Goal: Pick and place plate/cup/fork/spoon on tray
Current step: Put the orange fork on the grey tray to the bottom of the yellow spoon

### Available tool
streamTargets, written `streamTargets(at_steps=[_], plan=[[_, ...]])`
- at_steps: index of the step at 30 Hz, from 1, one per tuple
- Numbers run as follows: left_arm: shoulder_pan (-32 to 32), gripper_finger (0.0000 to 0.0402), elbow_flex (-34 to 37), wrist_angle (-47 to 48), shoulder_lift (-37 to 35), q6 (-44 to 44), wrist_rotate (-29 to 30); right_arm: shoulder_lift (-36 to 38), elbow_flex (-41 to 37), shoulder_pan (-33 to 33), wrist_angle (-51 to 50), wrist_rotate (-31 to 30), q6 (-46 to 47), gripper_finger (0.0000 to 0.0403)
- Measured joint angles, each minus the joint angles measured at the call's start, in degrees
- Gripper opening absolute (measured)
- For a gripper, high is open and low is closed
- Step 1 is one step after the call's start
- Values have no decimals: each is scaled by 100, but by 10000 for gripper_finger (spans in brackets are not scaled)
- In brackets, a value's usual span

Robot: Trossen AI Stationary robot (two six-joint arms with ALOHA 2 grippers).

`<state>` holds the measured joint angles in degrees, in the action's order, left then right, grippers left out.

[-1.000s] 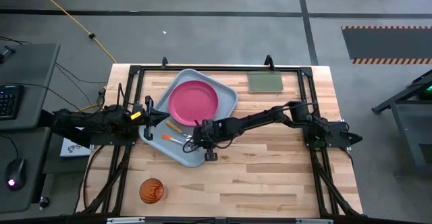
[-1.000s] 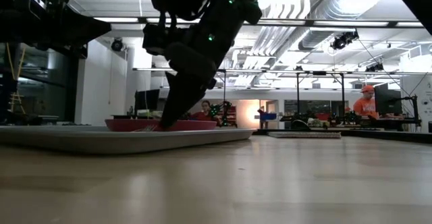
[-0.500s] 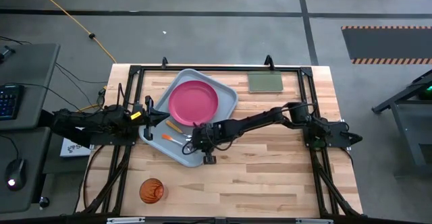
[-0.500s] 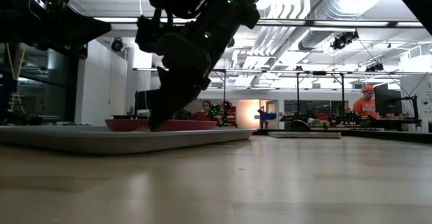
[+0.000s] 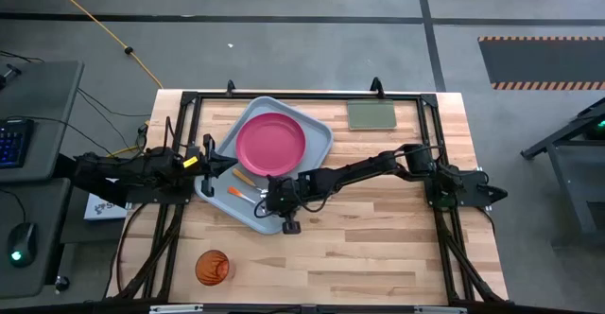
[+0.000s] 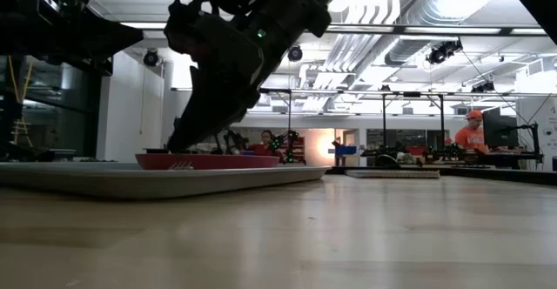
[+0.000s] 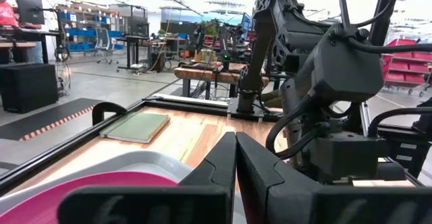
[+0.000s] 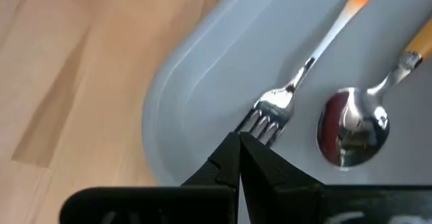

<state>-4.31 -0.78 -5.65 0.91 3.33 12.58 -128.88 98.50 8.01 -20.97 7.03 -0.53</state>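
Right gripper (image 8: 237,143) shifted (one fork (image 8: 283,102))

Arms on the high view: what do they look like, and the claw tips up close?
Both arms are dark, slim and jointed, with black cables along them. The left arm carries a small yellow mark near its wrist. The right claw has matte black fingers tapering to narrow points; the left claw looks the same.

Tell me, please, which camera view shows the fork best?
The right wrist view: the fork lies close up on the tray, tines and handle clear, beside the spoon. The high view shows it as a small sliver; the other views show none of it.
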Motion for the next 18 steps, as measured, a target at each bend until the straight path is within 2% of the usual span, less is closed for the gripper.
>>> streamTargets(at_steps=[3,7,12,18], plan=[[0,3,0,0,0,-6,0,20,0,0,35,13,-130,0],[0,3,0,0,0,-6,0,138,0,2,-674,85,-324,0],[1,3,0,2,0,-6,2,144,0,17,-657,782,-502,0],[2,3,0,2,0,0,1,131,0,28,-402,543,-692,0]])
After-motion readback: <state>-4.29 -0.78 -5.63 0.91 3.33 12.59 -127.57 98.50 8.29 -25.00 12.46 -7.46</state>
